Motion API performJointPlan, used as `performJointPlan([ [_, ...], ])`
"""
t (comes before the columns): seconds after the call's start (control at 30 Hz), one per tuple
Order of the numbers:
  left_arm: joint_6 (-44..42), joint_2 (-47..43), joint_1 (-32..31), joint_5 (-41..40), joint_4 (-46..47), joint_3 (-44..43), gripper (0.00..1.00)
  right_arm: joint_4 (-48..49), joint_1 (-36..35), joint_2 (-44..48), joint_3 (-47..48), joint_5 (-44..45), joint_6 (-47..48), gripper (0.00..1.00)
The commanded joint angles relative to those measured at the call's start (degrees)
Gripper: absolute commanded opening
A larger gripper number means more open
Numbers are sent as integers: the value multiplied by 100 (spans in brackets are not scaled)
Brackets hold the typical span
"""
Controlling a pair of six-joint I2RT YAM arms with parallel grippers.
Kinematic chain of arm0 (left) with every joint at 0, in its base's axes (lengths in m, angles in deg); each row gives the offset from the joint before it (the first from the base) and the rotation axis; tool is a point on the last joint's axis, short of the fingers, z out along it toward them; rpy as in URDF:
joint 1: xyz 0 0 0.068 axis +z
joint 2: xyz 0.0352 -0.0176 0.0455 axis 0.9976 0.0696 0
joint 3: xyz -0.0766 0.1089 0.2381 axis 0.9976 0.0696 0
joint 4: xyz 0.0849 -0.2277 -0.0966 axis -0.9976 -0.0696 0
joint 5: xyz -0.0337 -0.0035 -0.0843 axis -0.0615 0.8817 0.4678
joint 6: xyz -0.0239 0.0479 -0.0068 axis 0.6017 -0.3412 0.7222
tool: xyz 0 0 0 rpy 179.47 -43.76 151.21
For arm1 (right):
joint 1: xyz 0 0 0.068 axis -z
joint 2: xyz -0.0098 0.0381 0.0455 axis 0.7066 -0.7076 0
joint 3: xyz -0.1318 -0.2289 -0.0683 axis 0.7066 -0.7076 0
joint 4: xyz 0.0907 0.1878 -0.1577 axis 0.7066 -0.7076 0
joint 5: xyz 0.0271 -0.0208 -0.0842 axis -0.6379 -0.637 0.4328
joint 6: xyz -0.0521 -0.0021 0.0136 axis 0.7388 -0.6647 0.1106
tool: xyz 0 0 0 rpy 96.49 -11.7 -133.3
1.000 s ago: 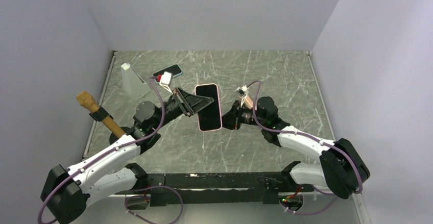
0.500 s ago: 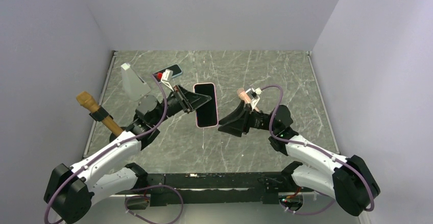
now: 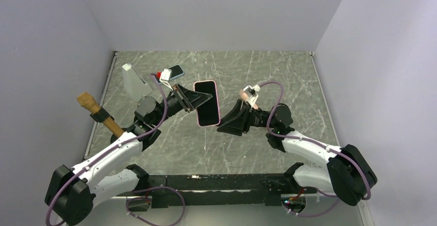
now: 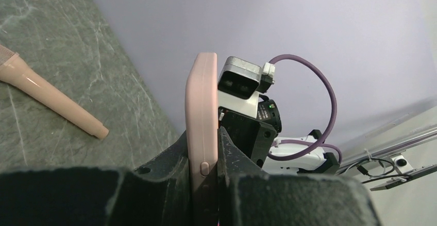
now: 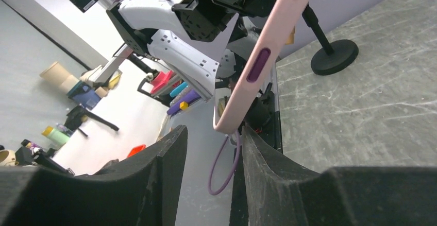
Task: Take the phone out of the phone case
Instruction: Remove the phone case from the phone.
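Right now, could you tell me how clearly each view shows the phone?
Top external: even light, phone sharp, no glare. Left wrist: case edge crisp, fingers dark with little detail. Right wrist: case crisp, picture's left washed out.

Grey marbled table [image 3: 288, 76] with white wedge [image 3: 135, 84], blue-edged phone [image 3: 176, 71], brown-handled tool [image 3: 98, 114] at left edge.

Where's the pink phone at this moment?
Overhead view: the phone is held above the middle of the table by the left gripper, the open right gripper close on its right.
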Motion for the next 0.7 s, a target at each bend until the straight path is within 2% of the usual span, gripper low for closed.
performJointPlan([
  [0.0, 92, -188, 5, 76, 474, -106, 0, 290, -104, -100, 420, 70, 19, 45],
  [0.27, 765, 249, 1, 329, 1416, -196, 0, -143, -148, -338, 554, -41, 495, 20],
  [0.43, 853, 257, 1, 704, 1385, -354, 0, 69, -39, -665, 634, -344, 621, 0],
  [0.53, 1029, 179, 2, 760, 1552, -241, 0, 902, -15, -949, 549, -689, 517, 0],
  [0.67, 1960, 432, 4, 989, 2689, -40, 0, 2322, 6, -1229, 449, -1170, 272, 0],
])
